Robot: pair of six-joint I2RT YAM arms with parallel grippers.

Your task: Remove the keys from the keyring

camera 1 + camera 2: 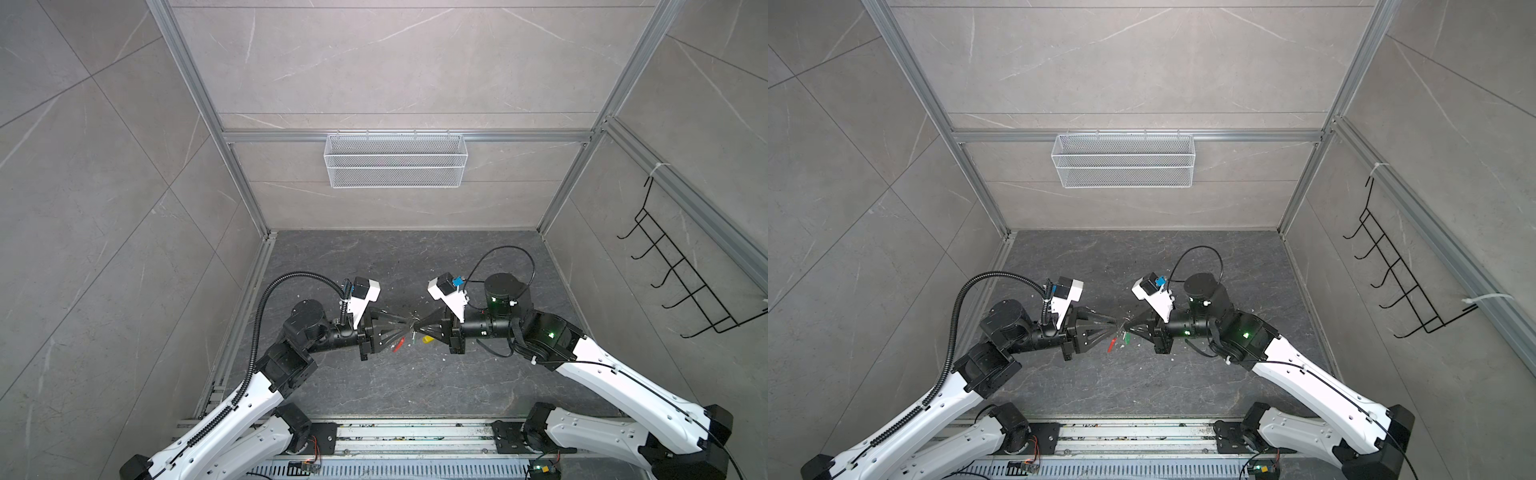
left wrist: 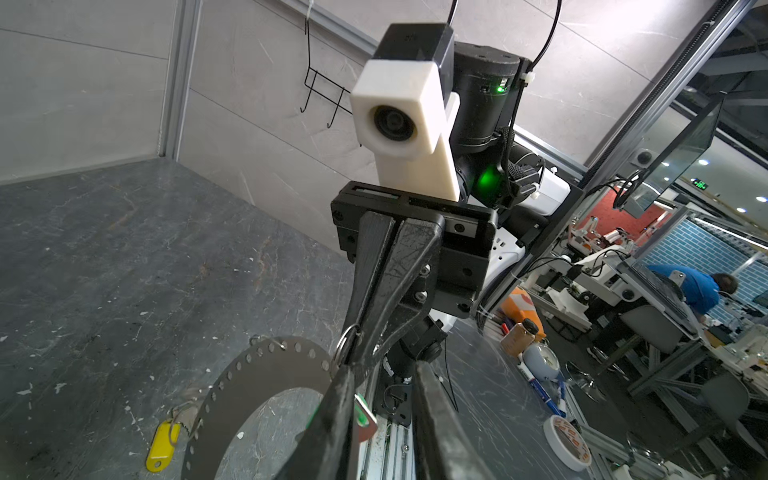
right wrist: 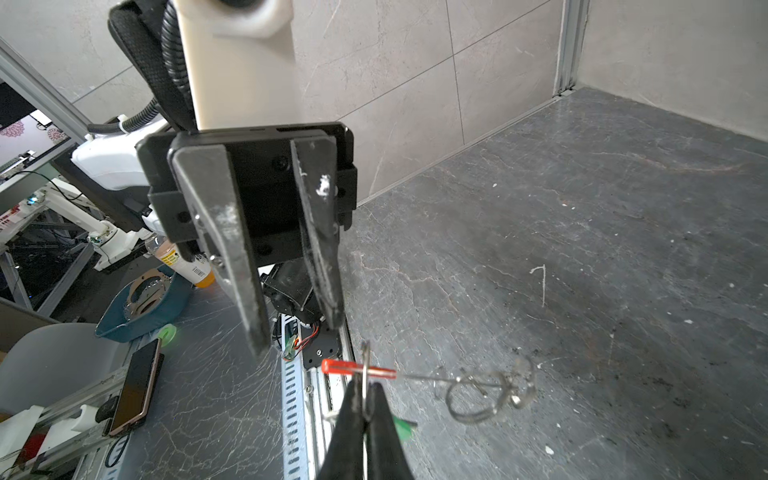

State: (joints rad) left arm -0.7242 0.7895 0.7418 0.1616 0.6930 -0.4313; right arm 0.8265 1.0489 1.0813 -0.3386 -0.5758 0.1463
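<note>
Grey perforated metal forms the keyring [image 2: 257, 374], a broad curved band with a separate red key hanging from it, held clear of the dark tabletop [image 1: 374, 386] between two pincers that meet tip to tip. The right pincer [image 3: 365, 386] is clamped tight on a small wire ring [image 3: 365, 357] at the band's edge. This single pinch appears to act as the anchor, carrying the whole bunch in the air so that the keys dangle free and can be reached from the opposite side. The left pincer [image 3: 297, 334] faces it with jaws parted and nothing visible between them. Its tips are just short of the red key, a stance that suits closing on whatever is to be pulled away. The yellow key [image 2: 162, 444] hangs from the band's outer rim, well out from the right pincer's tips. The green key [image 2: 366, 415] hangs just under those tips, close against one finger [image 2: 332, 424] of the left pincer, though contact cannot be confirmed. All three keys seem attached, and the red one, nearest the open jaws, is the likely first candidate. Whether the wire ring threads a hole in the band is hidden behind the fingers.
</note>
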